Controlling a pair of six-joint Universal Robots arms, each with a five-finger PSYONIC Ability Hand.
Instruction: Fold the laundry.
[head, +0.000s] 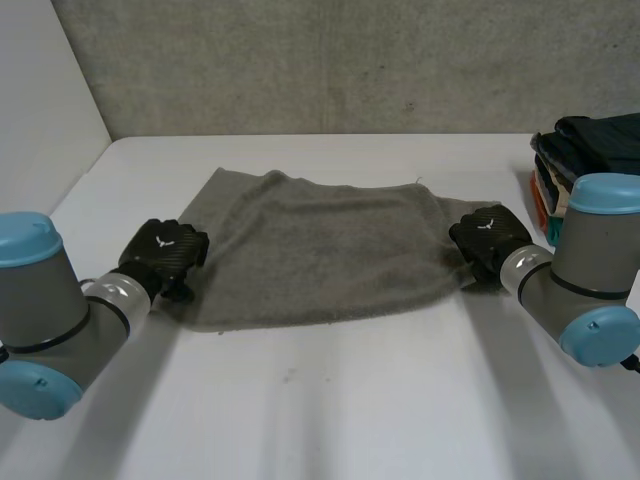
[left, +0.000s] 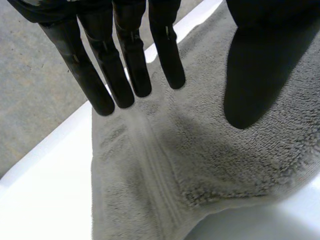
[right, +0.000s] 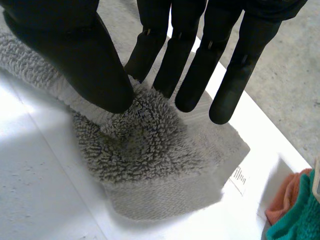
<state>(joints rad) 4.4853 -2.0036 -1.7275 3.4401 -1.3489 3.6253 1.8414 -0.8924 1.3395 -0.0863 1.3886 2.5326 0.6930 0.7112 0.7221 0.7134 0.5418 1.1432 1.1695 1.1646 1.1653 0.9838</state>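
The grey towel (head: 320, 250) lies spread out flat on the white table (head: 330, 400), in the middle and closer to the far edge than to the near one, with its long side running from left to right. The left hand (head: 165, 255) is at the towel's left edge, close to the near left corner of the cloth. In the left wrist view its fingers (left: 125, 75) are straight and a little spread, the thumb stands well apart from them, and the towel is under the palm; nothing is held. The right hand (head: 487, 238) is at the towel's right edge. In the right wrist view its fingers (right: 187, 75) are bent, and the thumb is beside them over a small raised bunch of the cloth near a corner with a white label (right: 240, 177); I cannot tell if the tips touch the cloth. A stack of folded clothes (head: 590, 150) stands at the right edge of the table, near the right arm.
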